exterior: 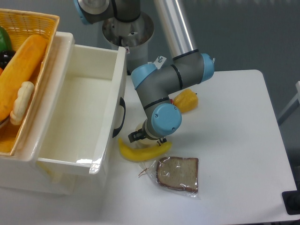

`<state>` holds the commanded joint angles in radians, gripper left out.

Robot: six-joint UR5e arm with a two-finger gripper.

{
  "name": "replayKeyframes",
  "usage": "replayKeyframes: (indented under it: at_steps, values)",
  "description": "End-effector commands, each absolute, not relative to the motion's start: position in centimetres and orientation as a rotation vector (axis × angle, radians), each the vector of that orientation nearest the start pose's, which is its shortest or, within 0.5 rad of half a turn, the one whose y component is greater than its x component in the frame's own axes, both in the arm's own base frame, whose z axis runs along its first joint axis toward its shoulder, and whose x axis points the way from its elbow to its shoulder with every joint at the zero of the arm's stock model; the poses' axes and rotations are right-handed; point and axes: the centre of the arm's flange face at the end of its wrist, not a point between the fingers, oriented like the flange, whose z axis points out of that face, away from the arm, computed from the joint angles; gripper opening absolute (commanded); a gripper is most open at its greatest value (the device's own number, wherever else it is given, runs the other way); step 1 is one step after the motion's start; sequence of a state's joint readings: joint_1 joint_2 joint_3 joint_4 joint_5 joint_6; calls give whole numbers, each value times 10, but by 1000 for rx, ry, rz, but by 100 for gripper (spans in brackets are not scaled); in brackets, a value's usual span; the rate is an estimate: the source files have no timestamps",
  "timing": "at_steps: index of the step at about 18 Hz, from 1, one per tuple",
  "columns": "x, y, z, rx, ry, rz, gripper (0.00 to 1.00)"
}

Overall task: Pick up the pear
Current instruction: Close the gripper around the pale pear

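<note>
Bench [234, 140]: plain white. Arm [161, 86]: grey links w/ light blue joint caps, silver upper tube. Tool [146, 136]: black, mostly hidden under the wrist. Banana [138, 152]: bright yellow. Pepper-like item [186, 101] behind the arm: yellow-orange. Bread slice [178, 174]: brown, darker crust, in clear wrap. Drawer [79, 103]: white, black handle [121, 117]. Wicker basket [40, 23]: yellow-tan weave; holds an orange-yellow loaf shape [21, 70], a cream piece [21, 103], a green bit [4, 40].

Setting: robotics lab bench.
You face a plain white table [234, 140] on a grey floor, the arm's metal pedestal [127, 33] mounted beside it, with plastic play food and a white bin [75, 112].
</note>
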<state>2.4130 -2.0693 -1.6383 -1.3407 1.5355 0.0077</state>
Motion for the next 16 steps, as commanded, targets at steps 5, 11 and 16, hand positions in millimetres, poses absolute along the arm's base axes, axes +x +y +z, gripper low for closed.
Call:
replayKeyframes:
  at_steps: [5, 11, 16]
  values:
    - [-349, 501, 196, -3138, -1374, -299, 83]
    - [-351, 500, 197, -3150, -1367, -267, 66]
    - [-356, 503, 210, -3150, -1309, -235, 60]
